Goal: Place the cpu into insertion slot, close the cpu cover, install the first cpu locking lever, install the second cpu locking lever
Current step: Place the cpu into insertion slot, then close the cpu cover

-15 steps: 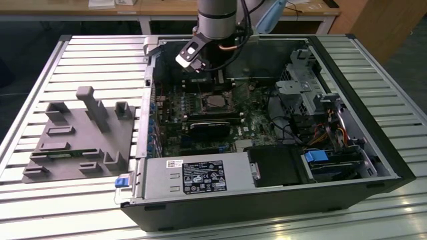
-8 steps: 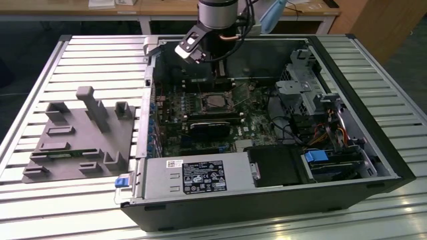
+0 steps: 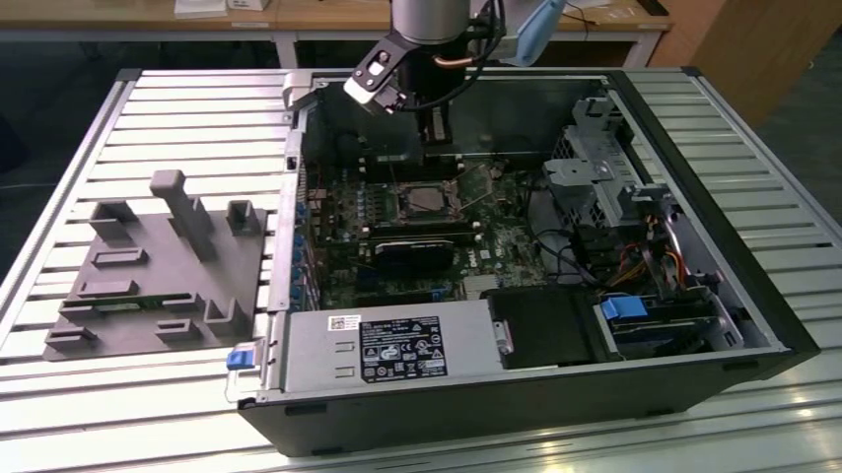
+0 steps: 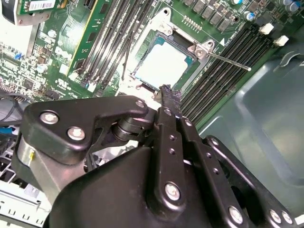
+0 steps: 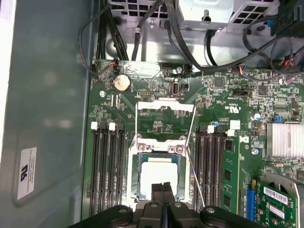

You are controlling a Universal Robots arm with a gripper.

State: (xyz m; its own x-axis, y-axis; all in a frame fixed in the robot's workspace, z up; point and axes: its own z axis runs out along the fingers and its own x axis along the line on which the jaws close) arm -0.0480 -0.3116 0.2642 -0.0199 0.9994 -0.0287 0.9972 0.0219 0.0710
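Slatted metal table (image 3: 145, 118) carries an open PC case (image 3: 756, 305). A grey moulded fixture (image 3: 158, 266) lies on the exterior view's left, well apart from the work. The arm reaches down inside the case, w/ the gripper (image 5: 163, 186) over the motherboard.

Its fingers (image 5: 156, 191) are pressed together w/ nothing between them, tips just above one edge of the insertion slot (image 5: 132, 159). The cpu (image 5: 159, 173) sits flat in that slot, silver top bare. The cpu cover (image 5: 165, 105) stands swung open at the opposite edge.

Room is tight — memory slots (image 5: 107, 166) flank the slot on both sides, and the case wall (image 5: 47, 118) runs just past one bank. A thin locking lever (image 4: 228, 61) juts from a slot corner out over the memory slots. Cables (image 5: 190, 42) hang beyond the cover.
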